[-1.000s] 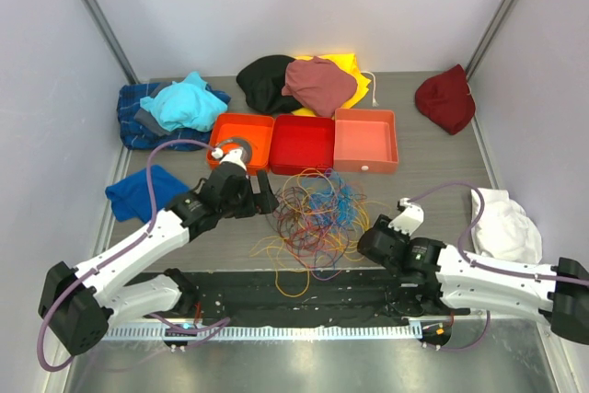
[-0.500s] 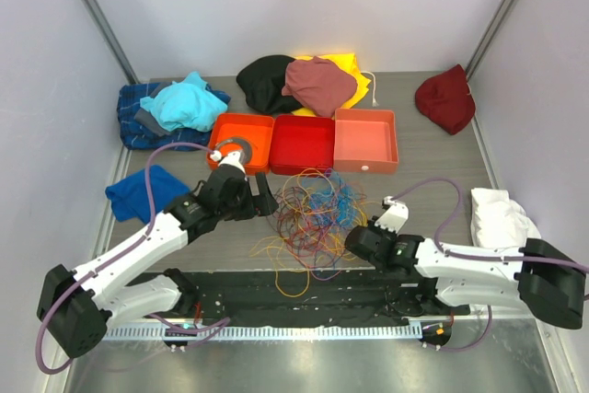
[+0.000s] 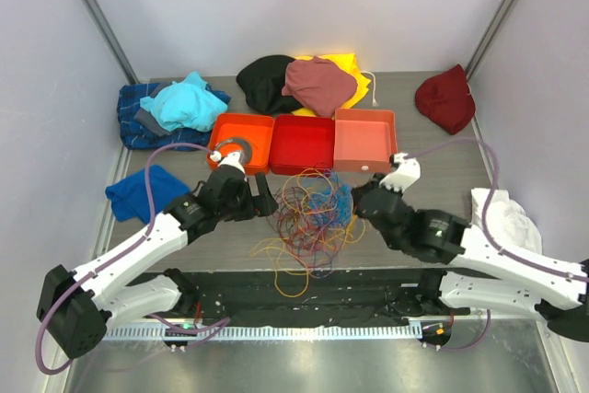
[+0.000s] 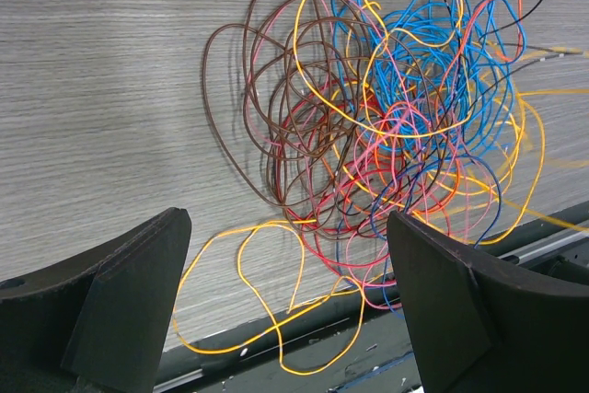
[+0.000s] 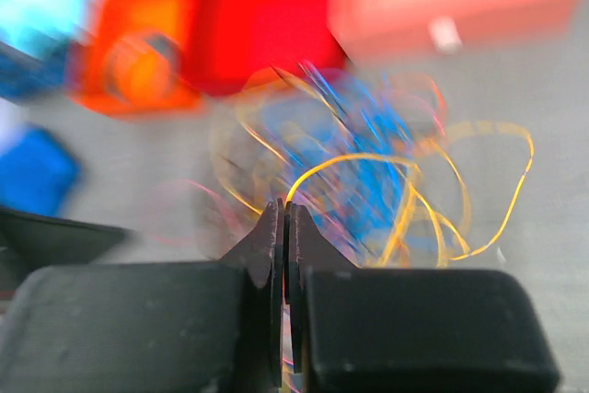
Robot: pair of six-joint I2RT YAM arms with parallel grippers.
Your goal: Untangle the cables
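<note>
The right arm has swung up and in from the near edge within the past second, and its right gripper (image 3: 357, 202) now sits at the right rim of the cables (image 3: 308, 213), jaws pressed together where they stood apart a moment ago. The wrist view is smeared by motion, but a yellow strand (image 5: 368, 161) seems to spring straight from the closed tips, so the pinch looks to be on that one wire. The left arm has not shifted: the left gripper (image 3: 267, 200) hovers at the heap's left side, jaws spread wide, holding nothing.

The cables lie as one loose heap in the middle of the table (image 3: 433, 149), just in front of three trays (image 3: 364, 140). Brown loops splay to the left, blue ones crowd the far right, and yellow and orange loops trail toward the near edge.

The step in hand appears to be drawing a single strand out of the mass. Done well, that means a slow, low pull away from the heap, with the right arm stopping as soon as the whole knot starts to travel with it. The open left gripper is well placed to come down on the heap and pin it, so that only the chosen wire slides free. A fast tug risks cinching the loops tighter or dragging the lot toward the near edge.
</note>
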